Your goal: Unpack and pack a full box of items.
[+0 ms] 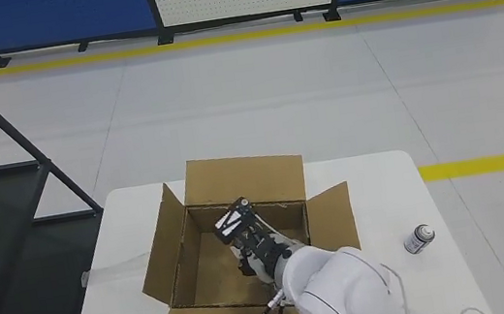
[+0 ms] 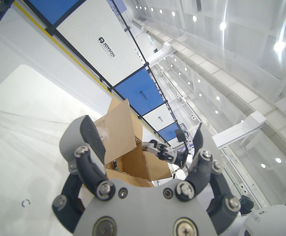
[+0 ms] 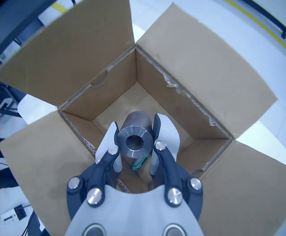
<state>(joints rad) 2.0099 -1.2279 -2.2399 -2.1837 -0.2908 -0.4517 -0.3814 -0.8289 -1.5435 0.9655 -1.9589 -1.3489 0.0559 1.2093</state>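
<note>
Pinches cylinder [image 3: 135, 130] with right fingers [image 3: 166, 134] above open box [image 3: 190, 73]; holds left fingers [image 2: 91, 136] spread, empty, beside box above surface [image 2: 29, 134].

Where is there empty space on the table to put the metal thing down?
Bare table lies left of the box, and right of it, between its flap and the small can. Inside the box it is crowded below the right gripper, which grips the metal cylinder over a green-handled tool; the far floor is bare.
</note>
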